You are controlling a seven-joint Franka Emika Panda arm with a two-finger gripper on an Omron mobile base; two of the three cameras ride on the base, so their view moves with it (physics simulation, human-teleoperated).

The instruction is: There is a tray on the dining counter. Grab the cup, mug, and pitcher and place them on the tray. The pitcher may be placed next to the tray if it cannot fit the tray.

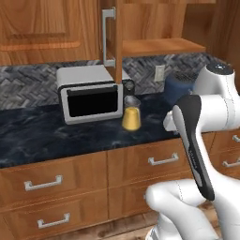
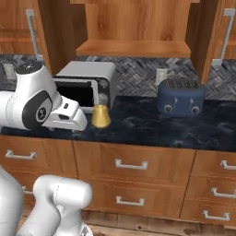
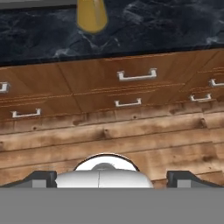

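One pitcher (image 1: 131, 114) upright on counter (image 1: 42, 131) beside microwave (image 1: 90, 93), long axis vertical; jaws spread wide

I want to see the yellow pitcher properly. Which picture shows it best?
The left base view: the pitcher stands whole on the black counter, clear rim and yellow body both visible, beside the microwave. The right base view shows it smaller, near the arm. The hand view cuts off its top.
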